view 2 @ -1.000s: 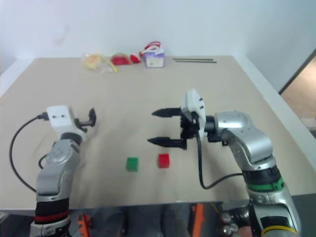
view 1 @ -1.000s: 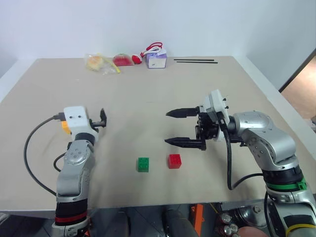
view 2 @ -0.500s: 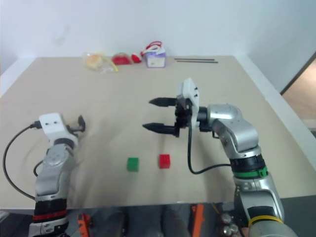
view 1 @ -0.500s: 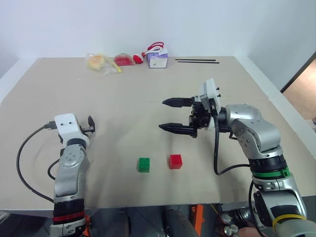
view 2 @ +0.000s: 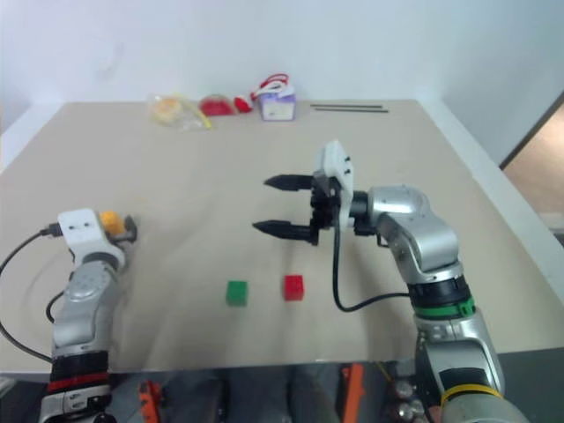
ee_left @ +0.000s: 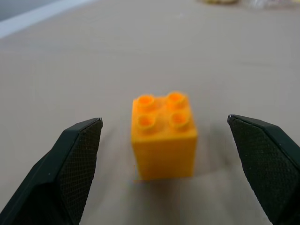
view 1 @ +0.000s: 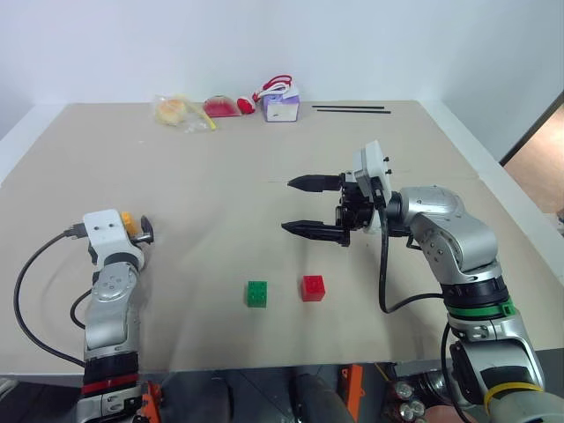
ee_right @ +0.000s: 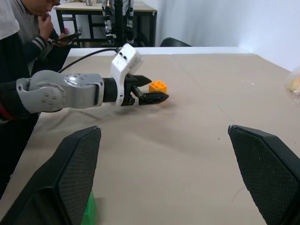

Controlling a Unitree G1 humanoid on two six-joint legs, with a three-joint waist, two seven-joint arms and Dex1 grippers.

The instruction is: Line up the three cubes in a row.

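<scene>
Where the three cubes stand on the tabletop (view 1: 264, 176), they are listed as follows. Yellow-orange cube (ee_left: 163, 136): upright, studs up, at the robot's left side, well apart from the other two; it sits between the spread fingers of the left tool (ee_left: 178, 164), touched by neither. Green cube (view 1: 256, 293): near the front edge, about mid-width. Red cube (view 1: 312, 287): just beside the green one on its right, a small gap between them, the pair roughly level with each other.

Left tool: released, fingers wide, held low and level over the tabletop, the yellow-orange cube between its tips. Right tool (view 1: 305, 206): released, both black fingers spread wide and pointing toward the robot's left, hovering above the tabletop behind the red cube, touching nothing.

Far edge of the tabletop: a purple-and-white box (view 1: 280, 107) with a red-and-white loop on top; a red item (view 1: 220, 107) to its left; a clear bag (view 1: 179, 112) with yellowish contents further left; two thin dark rods (view 1: 349, 109) lying side by side to the right of the box.

Beyond the tabletop's left side, seen from the right wrist: a seated person (ee_right: 23, 28) in dark clothing, a hand raised to the face.
</scene>
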